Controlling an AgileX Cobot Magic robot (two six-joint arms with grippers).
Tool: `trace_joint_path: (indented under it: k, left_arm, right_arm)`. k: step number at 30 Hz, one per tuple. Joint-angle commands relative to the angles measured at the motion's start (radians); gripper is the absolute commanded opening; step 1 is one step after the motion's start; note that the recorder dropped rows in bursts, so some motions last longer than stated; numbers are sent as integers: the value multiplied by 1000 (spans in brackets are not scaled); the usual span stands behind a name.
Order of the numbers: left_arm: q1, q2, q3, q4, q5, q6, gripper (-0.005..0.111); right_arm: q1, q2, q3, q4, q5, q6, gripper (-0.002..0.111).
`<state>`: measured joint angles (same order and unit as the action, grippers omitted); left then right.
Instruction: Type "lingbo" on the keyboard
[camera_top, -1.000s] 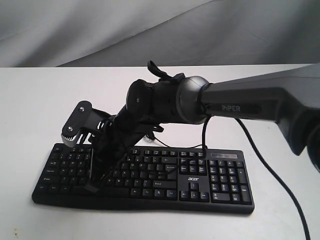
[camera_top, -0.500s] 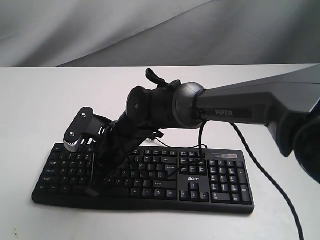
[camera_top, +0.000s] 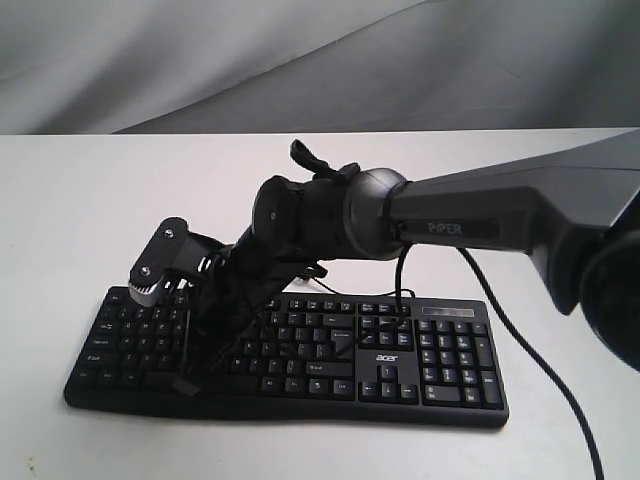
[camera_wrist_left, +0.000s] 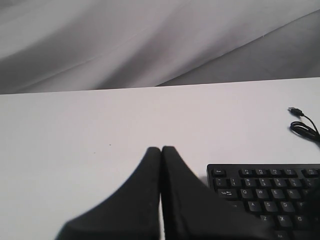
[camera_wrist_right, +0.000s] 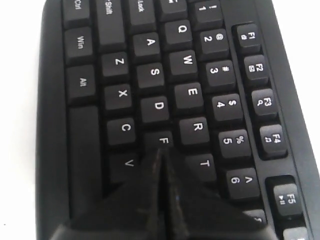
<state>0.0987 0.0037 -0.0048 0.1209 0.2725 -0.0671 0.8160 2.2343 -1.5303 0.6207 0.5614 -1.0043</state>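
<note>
The wide black keyboard (camera_top: 400, 360) lies on the white table, its acer logo beside the arrow keys. My right arm reaches across the middle, and the right gripper (camera_top: 185, 383) is shut and empty over the left half of the keys. In the right wrist view its closed tips (camera_wrist_right: 161, 152) sit at the edge of the F key (camera_wrist_right: 161, 140), between V and T; the keys under the fingers are hidden. My left gripper (camera_wrist_left: 161, 149) is shut, empty, and hovers over bare table beside the keyboard's (camera_wrist_left: 270, 192) Esc corner.
The keyboard's thin USB cable (camera_wrist_left: 302, 122) lies loose on the table behind it. The right arm's own black cable (camera_top: 530, 340) hangs over the number pad side. A grey cloth (camera_top: 300, 60) hangs behind the white table (camera_top: 80, 200).
The right arm has dropped, bringing its shut tips lower onto the left letter keys. Most of that happened in the first half second.
</note>
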Motion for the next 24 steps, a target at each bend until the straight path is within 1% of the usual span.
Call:
trace_joint_path:
  k: [1,4,10,24]
  left_arm:
    - [1,-4,5,-4,-7,-2,1]
    - [1,-4,5,-4,-7,-2,1]
    - [1,-4,5,-4,-7,-2,1]
    - [1,-4,5,-4,-7,-2,1]
  right_arm:
    - [3,2,-7,-6,12,0,0]
    - [3,-26,-7,-23,14,3,0]
    - [3,-66,-7,-95,47,69,0]
    - [22,-64,28,-65,66,62,0]
